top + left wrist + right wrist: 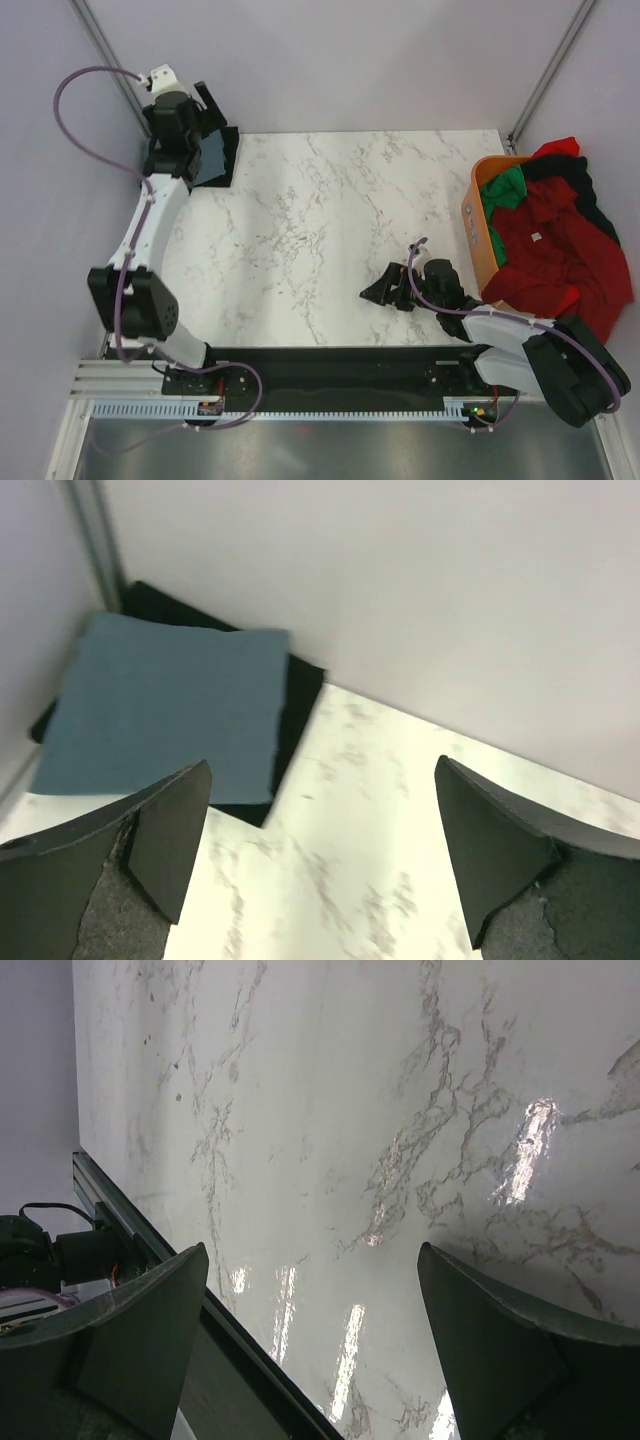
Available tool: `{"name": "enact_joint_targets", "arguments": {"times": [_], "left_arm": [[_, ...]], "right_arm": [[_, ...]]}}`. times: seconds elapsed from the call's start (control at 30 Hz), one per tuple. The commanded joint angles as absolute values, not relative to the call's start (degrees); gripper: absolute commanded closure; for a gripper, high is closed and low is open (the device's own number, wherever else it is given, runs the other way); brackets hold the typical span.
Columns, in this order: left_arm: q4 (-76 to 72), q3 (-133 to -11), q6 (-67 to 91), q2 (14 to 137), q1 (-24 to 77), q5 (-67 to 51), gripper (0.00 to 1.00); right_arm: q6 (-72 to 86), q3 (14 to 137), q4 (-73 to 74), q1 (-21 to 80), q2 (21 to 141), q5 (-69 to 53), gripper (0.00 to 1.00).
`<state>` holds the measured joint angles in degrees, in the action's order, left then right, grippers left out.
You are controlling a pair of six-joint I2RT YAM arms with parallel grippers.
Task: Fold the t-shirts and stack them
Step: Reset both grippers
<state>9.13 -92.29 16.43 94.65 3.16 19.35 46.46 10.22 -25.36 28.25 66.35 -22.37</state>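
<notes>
Marble table (330,230) carries a folded shirt stack (214,160) and orange basket (475,250).

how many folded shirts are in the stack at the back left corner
2. A blue shirt lies on top, and a black shirt lies under it, showing past its edges. Another could be hidden between or beneath them.

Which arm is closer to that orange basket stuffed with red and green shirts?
The right. The right arm holds its open jaws just left of the orange plastic basket; the left arm reaches the far-left corner, over the folded blue-grey shirt.
</notes>
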Motion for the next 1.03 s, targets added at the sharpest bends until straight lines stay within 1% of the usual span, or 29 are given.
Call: {"name": "enact_joint_targets", "arguments": {"times": [0.0,0.03,0.07,0.1,0.17,0.2,0.3,0.37,0.47,0.5,0.57,0.6,0.63,0.73,0.87,1.0], "left_arm": [[9.22,-82.64,26.37,81.18,3.33,8.12,0.00],[10.01,-77.83,26.37,78.34,4.21,6.43,0.00],[11.24,-75.70,26.54,75.96,4.22,3.37,0.00],[15.25,-73.85,27.41,72.02,4.04,-1.53,0.00],[20.54,-69.97,26.81,69.10,4.04,-6.13,0.00],[25.87,-68.13,25.85,66.47,3.96,-10.50,0.00],[34.33,-63.04,24.88,61.72,3.60,-17.02,0.00],[36.38,-59.61,25.05,55.39,3.52,-16.88,0.00],[37.18,-51.79,25.31,45.20,3.52,-13.28,0.00],[37.26,-48.20,25.14,42.39,3.52,-9.97,0.00],[38.75,-45.54,24.26,36.68,3.78,-7.39,0.00],[39.72,-43.79,27.74,35.69,4.74,-2.16,0.00],[41.12,-43.16,29.08,34.90,5.01,-0.80,0.00],[40.17,-43.42,27.25,33.14,5.36,-2.46,0.00],[39.11,-42.54,26.46,34.89,5.36,1.83,0.00],[39.02,-42.36,26.45,34.81,5.36,1.49,0.00]], "right_arm": [[44.91,8.70,-19.51,28.21,65.31,-20.66,0.05],[44.91,8.61,-19.16,28.21,64.95,-20.57,0.05],[44.83,8.61,-18.81,28.21,64.60,-20.39,0.05],[44.82,8.53,-18.63,28.21,64.08,-20.30,0.05],[44.91,8.53,-18.19,28.30,63.72,-20.22,0.05],[44.83,8.61,-18.11,28.21,63.89,-20.21,0.05],[44.74,9.14,-17.67,28.39,64.42,-20.21,0.04],[44.65,9.14,-17.58,28.39,64.16,-20.21,0.05],[44.74,9.05,-16.96,28.48,63.46,-19.95,0.04],[44.82,9.14,-16.79,28.39,63.37,-19.78,0.04],[44.91,9.14,-16.52,28.48,63.19,-19.69,0.03],[45.09,9.31,-16.52,28.48,63.28,-19.60,0.03],[45.09,9.32,-16.35,28.56,63.37,-19.60,0.02],[45.00,9.67,-16.08,28.57,64.07,-19.51,0.02],[44.65,10.37,-16.43,28.83,66.52,-19.95,0.02],[44.30,11.60,-15.03,29.09,66.97,-19.52,0.02]]}}
